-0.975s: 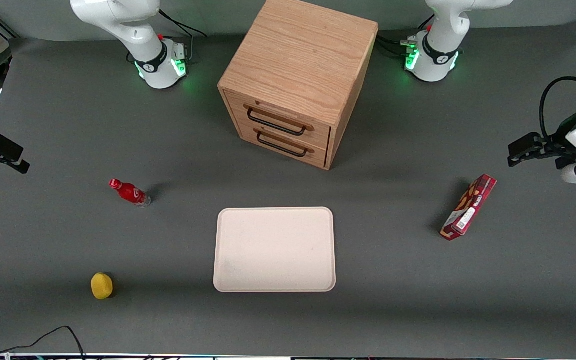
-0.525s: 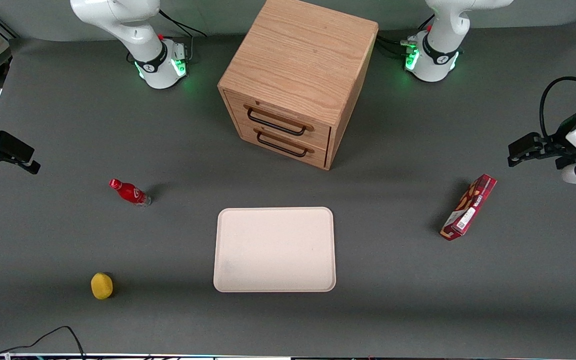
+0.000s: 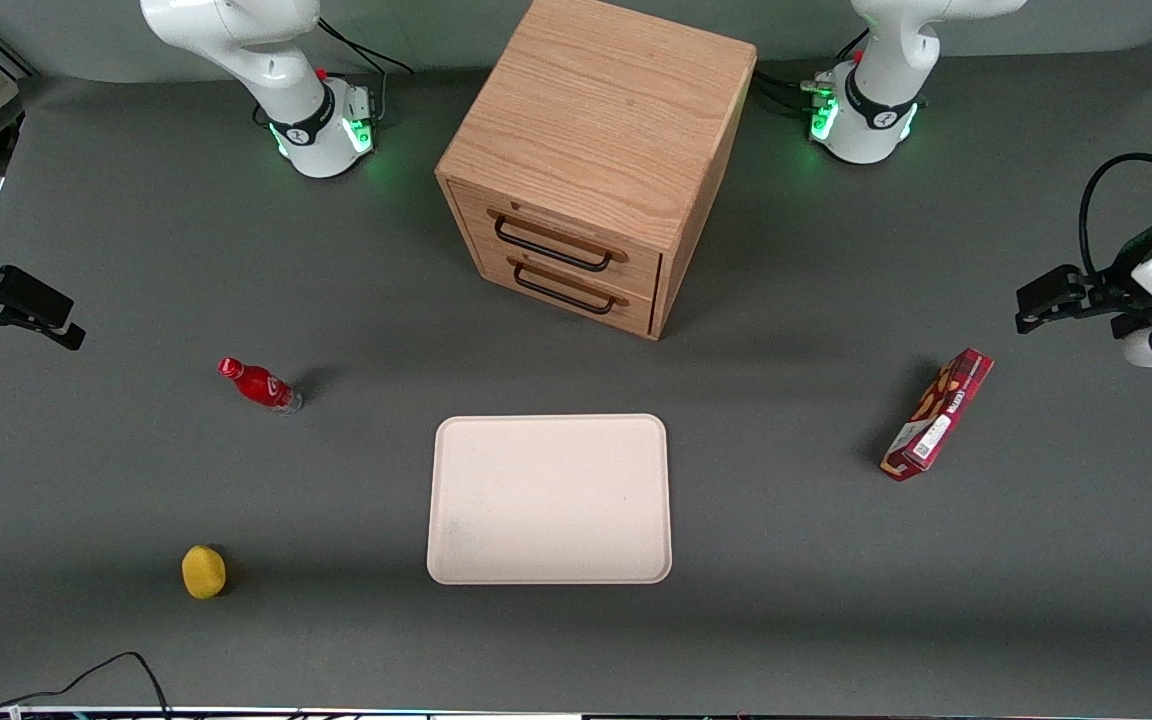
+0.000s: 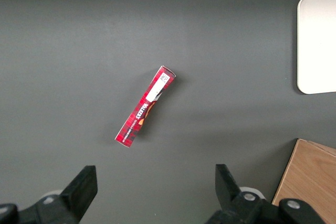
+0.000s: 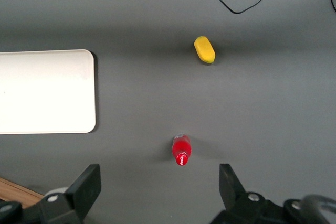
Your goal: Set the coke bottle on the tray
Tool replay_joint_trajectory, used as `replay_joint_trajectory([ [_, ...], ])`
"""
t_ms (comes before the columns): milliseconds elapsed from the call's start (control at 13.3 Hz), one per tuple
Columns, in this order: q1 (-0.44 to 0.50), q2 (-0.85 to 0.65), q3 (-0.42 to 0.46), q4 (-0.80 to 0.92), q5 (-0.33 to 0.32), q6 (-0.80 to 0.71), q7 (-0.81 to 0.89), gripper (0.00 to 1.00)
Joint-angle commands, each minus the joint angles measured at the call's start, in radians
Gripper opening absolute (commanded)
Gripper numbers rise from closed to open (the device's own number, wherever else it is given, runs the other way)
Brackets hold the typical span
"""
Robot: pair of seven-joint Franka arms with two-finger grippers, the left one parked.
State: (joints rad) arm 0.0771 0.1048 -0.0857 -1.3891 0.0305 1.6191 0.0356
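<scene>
Your claw hangs over the working arm's end of the table, its fingers spread wide with nothing between them; in the wrist view the two dark fingertips flank bare table, with the coke bottle showing just ahead of the gap. Take that coke bottle as your landmark: it stands upright on the table, red cap on top and clear base down, well apart from the claw and lower than it. Nearer the front camera than the bottle you find a small yellow object, also alone on the table. Toward the parked arm's end from the bottle lies the tray, flat, cream-white and bare, well apart from the bottle. Farther from the camera than the tray stands the wooden drawer cabinet, both drawers closed. Far toward the parked arm's end, you see a red snack box on the table.
</scene>
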Motion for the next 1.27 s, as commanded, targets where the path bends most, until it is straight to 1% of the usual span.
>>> replay_joint_trajectory([
  [0,-0.005,0.004,0.007,0.002,-0.014,-0.018,0.026,1.00],
  [975,0.000,0.003,0.009,0.002,-0.012,-0.039,0.026,1.00],
  [1200,0.001,-0.008,0.012,-0.043,-0.011,-0.038,0.024,1.00],
])
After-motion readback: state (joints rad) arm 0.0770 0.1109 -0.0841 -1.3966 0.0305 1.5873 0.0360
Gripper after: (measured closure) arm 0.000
